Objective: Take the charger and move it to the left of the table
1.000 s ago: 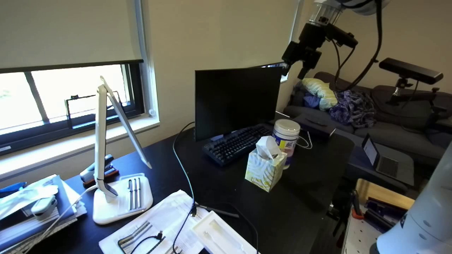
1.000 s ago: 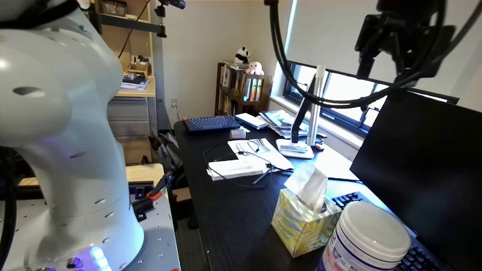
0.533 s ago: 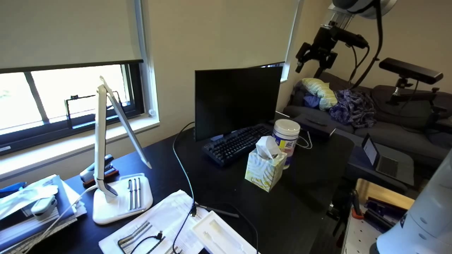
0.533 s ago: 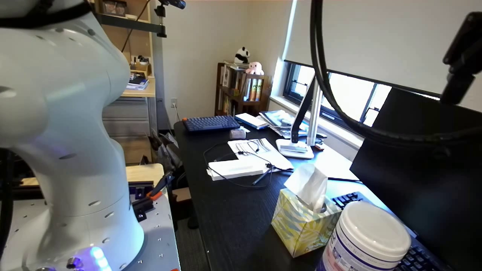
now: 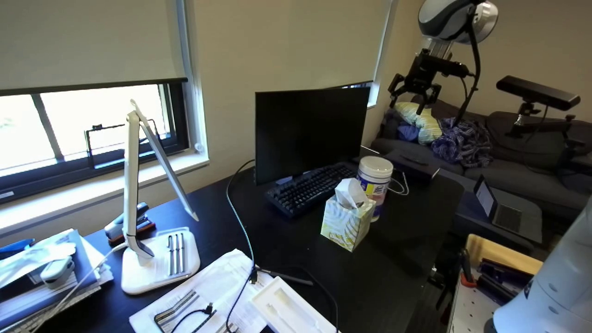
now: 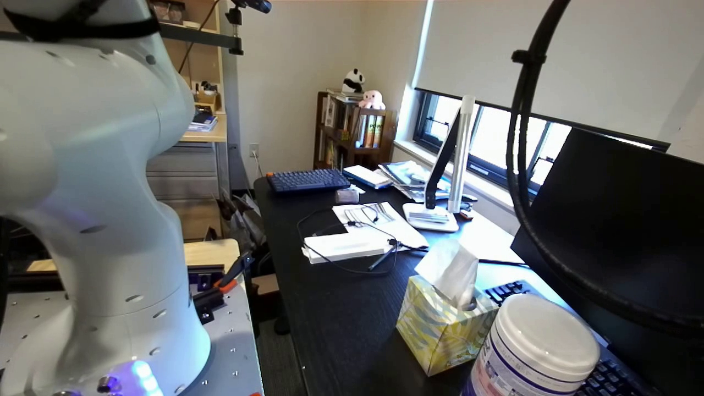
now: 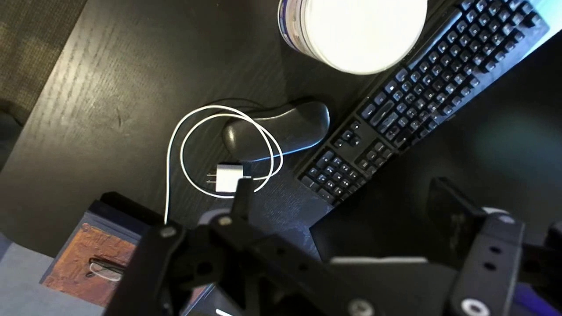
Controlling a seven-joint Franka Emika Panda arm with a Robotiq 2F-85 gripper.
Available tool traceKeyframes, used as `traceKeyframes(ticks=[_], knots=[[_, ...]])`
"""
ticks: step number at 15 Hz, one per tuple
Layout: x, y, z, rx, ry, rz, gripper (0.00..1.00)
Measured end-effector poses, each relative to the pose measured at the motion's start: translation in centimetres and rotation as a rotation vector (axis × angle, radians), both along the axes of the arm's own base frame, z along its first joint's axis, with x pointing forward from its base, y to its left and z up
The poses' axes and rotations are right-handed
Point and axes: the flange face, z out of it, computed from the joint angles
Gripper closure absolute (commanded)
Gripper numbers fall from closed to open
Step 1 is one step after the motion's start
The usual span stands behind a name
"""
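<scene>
Travel of the white jointed arm (image 6: 118, 220) is what has changed: over the last second the black two-fingered tool (image 5: 406, 109) has shifted rightward and slightly lower in an exterior view, and it has left an exterior view where a thick black cable (image 6: 544, 33) now hangs. Nothing on the long, wood-grained black bench (image 5: 393, 273) appears to have moved. The tool's fingers stand wide apart, holding nothing, well above the bench.

The white charger (image 7: 228, 177), a small square plastic block on a thin looped cord (image 7: 168, 160), lies on the bench near the number-pad end of the black keyboard (image 7: 395, 114). Its loops cross a smooth, rounded black mouse-like object (image 7: 300, 125). In the wrist view one fingertip (image 7: 243, 195) overlaps a corner of the block.

For the task, the shift looks like positioning over the charger, with the pick-up not yet begun. The block lies to one side of the gap between the fingers, so the tool would likely need to move sideways before descending. Gripping the block seems surer than gripping the cord, whose loops might snag. Carrying it leftward remains to be done.
</scene>
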Motion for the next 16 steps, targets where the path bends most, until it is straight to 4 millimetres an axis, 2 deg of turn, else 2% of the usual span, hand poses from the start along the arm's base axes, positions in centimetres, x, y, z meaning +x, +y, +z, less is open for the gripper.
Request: traceKeyframes(ticks=[5, 7, 11, 16], knots=[[0.2, -0.1, 0.2, -0.002, -0.001, -0.009, 0.00], [0.4, 0.1, -0.5, 0.017, 0.024, -0.004, 0.00], [2.6, -1.2, -4.5, 0.077, 0.050, -0.116, 0.00], [6.2, -5.1, -10.1, 0.081, 0.042, -0.316, 0.00]])
